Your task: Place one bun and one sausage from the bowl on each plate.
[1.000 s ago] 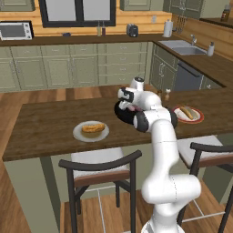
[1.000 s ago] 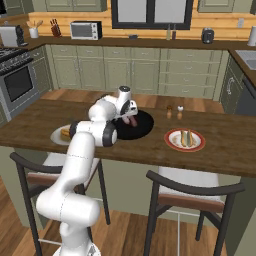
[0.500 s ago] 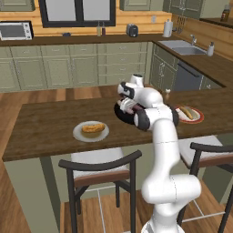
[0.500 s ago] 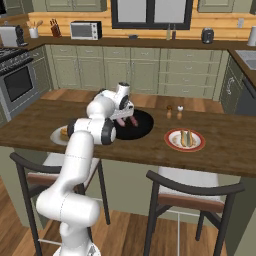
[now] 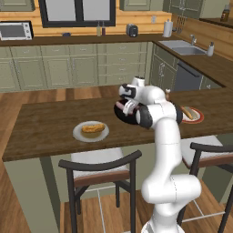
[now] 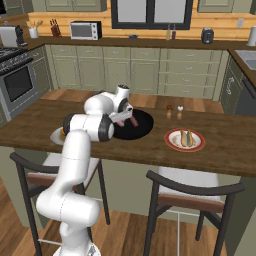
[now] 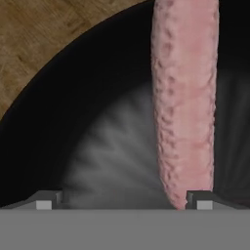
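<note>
Sausage point(image 7: 184, 102), a pinkish cylinder, lies in the wide black bowl point(image 7: 73, 107). Over the last second I have lowered my end effector point(image 7: 124, 199) close above it, jaws spread wide, holding nothing; the grab looks imminent.

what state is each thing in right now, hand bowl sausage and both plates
hand: open, low inside the bowl, holding nothing
sausage: lying loose in the bowl, one end by a fingertip
bowl: holds that sausage
red-rimmed plate: bun only
grey plate: bun only
</note>
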You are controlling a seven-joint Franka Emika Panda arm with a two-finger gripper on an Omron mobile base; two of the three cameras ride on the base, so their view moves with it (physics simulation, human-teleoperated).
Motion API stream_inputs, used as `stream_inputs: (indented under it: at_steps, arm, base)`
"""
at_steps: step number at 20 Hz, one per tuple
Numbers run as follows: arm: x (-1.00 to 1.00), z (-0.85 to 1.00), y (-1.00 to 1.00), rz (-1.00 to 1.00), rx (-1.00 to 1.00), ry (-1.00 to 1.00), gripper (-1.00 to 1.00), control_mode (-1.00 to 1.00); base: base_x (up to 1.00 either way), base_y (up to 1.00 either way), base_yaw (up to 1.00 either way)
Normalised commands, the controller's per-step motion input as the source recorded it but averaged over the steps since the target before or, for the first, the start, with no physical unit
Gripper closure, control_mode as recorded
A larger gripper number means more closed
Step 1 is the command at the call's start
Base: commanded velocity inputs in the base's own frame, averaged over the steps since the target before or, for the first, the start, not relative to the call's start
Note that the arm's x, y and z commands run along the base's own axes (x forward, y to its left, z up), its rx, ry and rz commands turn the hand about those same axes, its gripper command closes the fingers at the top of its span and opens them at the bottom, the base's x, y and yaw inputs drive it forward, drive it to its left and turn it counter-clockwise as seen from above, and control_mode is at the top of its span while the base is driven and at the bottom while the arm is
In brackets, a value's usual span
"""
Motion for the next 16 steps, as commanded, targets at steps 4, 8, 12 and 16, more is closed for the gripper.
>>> stream_inputs:
  at_steps: [4,8,12,16]
  arm:
    - [0.37,0.05,0.06,0.03,0.00,-0.23,-1.00,-1.00]
    - [-0.14,0.43,0.00,0.07,0.00,-0.03,-1.00,-1.00]
    - [0.29,0.04,0.02,0.05,0.00,0.00,-1.00,-1.00]
    - [0.29,-0.10,0.00,0.00,0.01,-0.02,-1.00,-1.00]
  base:
    - [0.00,0.00,0.00]
    - [0.00,0.00,0.00]
    - [0.00,0.00,0.00]
    - [0.00,0.00,0.00]
